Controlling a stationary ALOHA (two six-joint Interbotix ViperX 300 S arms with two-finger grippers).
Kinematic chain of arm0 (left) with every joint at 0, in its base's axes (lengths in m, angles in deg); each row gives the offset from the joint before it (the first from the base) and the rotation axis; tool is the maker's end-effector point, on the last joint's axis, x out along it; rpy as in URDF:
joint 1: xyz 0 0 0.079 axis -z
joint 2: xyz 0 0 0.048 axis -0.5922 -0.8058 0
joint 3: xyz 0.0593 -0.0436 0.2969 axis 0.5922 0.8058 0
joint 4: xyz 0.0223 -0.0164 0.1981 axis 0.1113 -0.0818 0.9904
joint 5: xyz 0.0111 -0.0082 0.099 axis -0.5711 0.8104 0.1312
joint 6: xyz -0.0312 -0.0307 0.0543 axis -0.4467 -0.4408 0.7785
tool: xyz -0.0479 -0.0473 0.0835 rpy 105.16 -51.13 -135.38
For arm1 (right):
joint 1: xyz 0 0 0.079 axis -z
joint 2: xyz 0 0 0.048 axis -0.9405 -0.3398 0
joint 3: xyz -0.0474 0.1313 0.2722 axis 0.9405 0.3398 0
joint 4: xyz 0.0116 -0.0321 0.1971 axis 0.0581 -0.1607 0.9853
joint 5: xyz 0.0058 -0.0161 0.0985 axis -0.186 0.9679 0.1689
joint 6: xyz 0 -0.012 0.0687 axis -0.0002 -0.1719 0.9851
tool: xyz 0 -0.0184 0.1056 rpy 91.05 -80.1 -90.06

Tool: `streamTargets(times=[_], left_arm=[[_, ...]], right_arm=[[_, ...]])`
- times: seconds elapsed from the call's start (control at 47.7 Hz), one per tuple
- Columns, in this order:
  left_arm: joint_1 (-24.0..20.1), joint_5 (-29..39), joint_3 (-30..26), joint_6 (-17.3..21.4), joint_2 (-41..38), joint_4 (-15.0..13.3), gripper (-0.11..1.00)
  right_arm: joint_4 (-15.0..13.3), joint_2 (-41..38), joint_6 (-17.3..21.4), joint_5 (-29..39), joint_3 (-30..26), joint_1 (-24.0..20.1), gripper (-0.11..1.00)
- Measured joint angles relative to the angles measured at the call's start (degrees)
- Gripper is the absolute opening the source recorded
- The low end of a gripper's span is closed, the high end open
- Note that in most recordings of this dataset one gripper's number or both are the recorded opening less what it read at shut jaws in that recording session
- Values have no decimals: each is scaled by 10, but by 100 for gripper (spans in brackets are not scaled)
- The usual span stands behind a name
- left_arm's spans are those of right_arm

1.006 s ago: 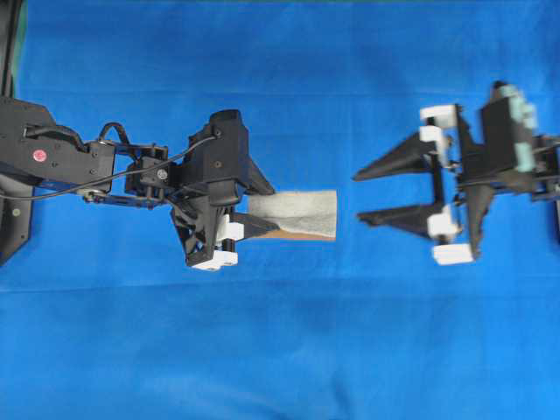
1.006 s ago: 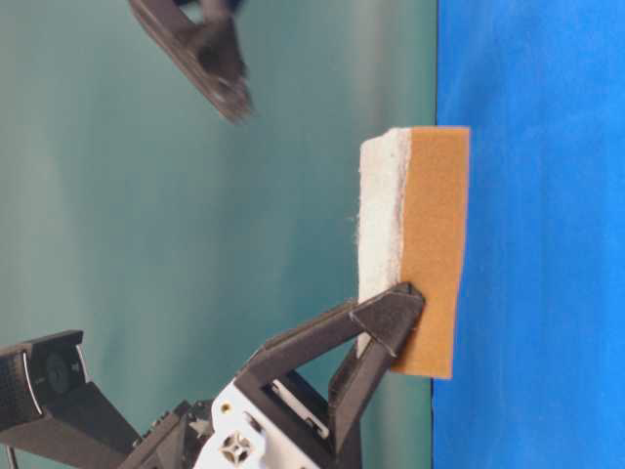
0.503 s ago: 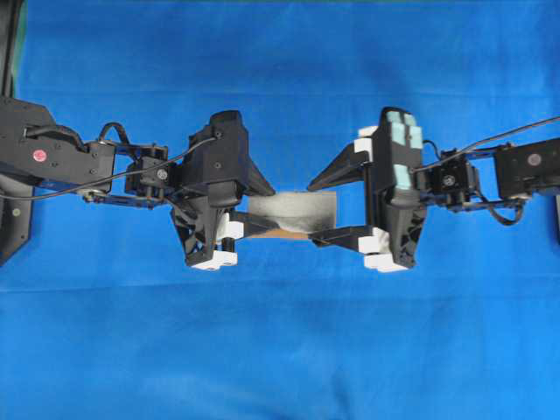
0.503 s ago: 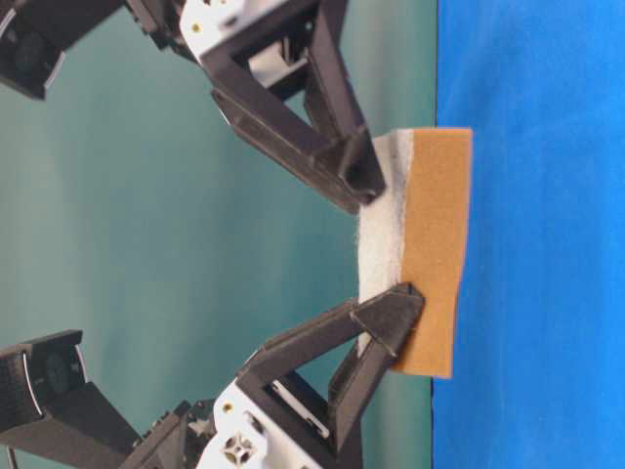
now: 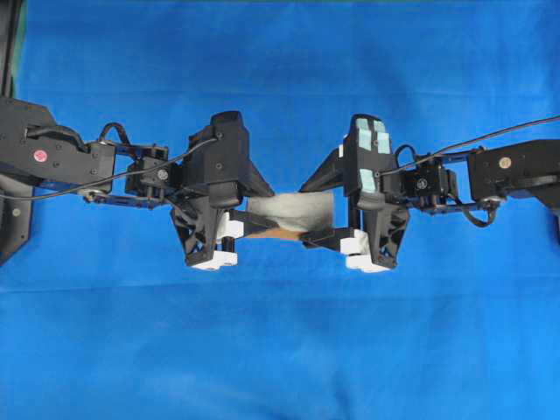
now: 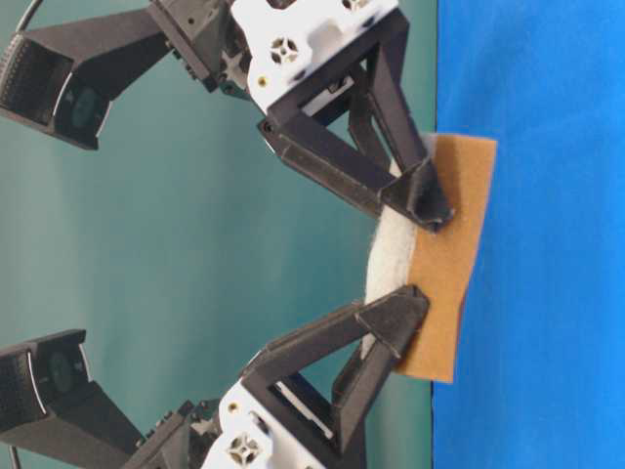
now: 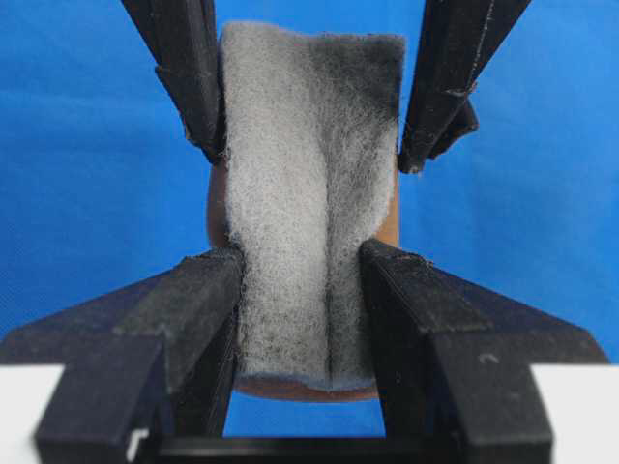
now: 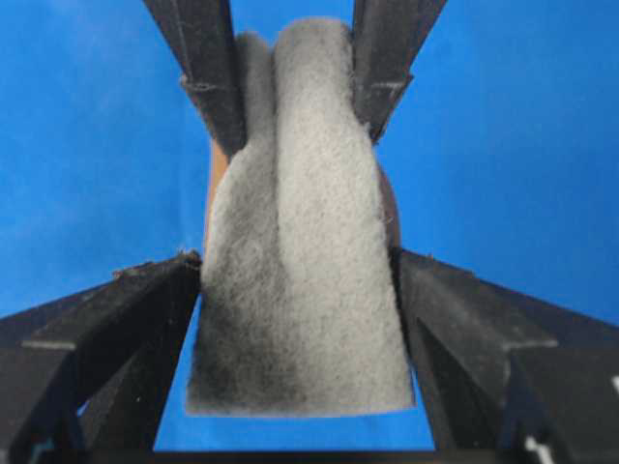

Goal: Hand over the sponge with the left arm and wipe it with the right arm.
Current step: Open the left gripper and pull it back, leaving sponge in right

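Since a second ago my right gripper (image 5: 317, 213) has come across and now straddles the sponge's (image 5: 293, 213) free end, jaws spread wide at its sides. My left gripper (image 5: 254, 210) pinches the other end, buckling the sponge above the blue table (image 5: 280, 350).

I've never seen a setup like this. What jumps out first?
Two black arms meet mid-picture over a bright blue table. Between them hangs a grey-and-orange sponge, pinched and buckled by the left pincer. The right pincer straddles its other end with its fingers spread wide.
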Motion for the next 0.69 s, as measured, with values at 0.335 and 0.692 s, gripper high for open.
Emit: streamTargets(times=[0.335, 0.692], left_arm=[[-1, -8, 1, 2, 0, -1, 26], [0, -26, 2, 29, 0, -1, 23]], right_arm=[[-12, 0, -6, 11, -1, 3, 29], [-18, 1, -9, 32, -1, 3, 14]])
